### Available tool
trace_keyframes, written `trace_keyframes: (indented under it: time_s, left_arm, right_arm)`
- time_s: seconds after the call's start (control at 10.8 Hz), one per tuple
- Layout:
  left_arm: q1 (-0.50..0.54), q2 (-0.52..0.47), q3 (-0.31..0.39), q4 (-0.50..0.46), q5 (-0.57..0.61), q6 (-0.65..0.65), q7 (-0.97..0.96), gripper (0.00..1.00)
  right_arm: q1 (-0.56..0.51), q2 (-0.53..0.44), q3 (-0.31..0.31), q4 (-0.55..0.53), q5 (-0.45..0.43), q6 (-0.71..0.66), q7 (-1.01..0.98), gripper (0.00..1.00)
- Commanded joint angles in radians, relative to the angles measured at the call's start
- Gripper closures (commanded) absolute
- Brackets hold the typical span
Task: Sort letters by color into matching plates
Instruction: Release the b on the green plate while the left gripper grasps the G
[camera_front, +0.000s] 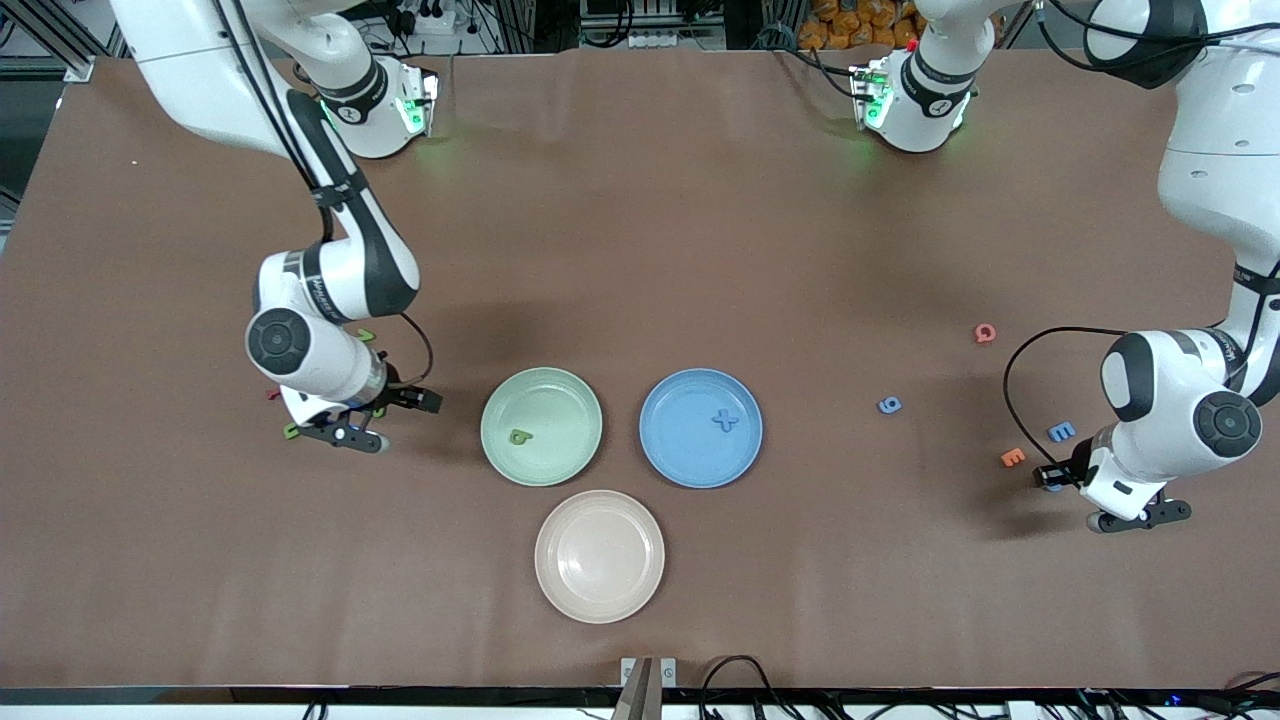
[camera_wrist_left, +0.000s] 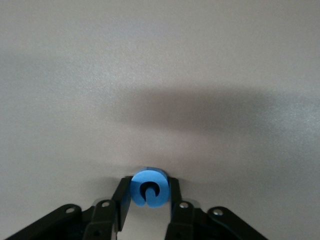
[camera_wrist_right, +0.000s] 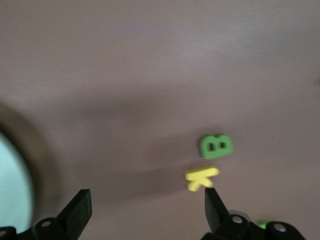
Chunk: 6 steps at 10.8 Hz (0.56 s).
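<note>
The left gripper (camera_wrist_left: 148, 200) pinches a blue letter (camera_wrist_left: 148, 188) low at its end of the table, while the right gripper (camera_wrist_right: 145, 205) hangs spread wide near a green B (camera_wrist_right: 216, 145) and yellow K (camera_wrist_right: 201, 178), beside the green plate (camera_front: 541, 426).

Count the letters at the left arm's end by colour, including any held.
Blue: 3 (9, blue E, held letter in left gripper)
Red: 1 (Q)
Orange: 1 (orange E)
Total: 5
Right gripper, open over the right arm's end: holds 0
</note>
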Motion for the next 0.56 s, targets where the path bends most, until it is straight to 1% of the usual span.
trace_keyframes:
  time_s: [0.0, 0.28, 0.46]
  left_arm:
    - [0.001, 0.01, -0.003, 0.022, 0.016, 0.004, -0.015, 1.0]
    - [-0.009, 0.0, -0.004, 0.023, 0.018, 0.001, -0.018, 1.0]
    - [-0.012, -0.01, -0.009, 0.023, 0.012, -0.008, -0.027, 1.0]
  right_arm:
    - [-0.076, -0.11, 0.013, -0.162, -0.033, 0.033, -0.074, 0.0]
    - [-0.153, -0.136, 0.014, -0.274, -0.033, 0.147, -0.108, 0.0]
    - [-0.174, -0.143, 0.014, -0.326, -0.033, 0.204, -0.117, 0.0]
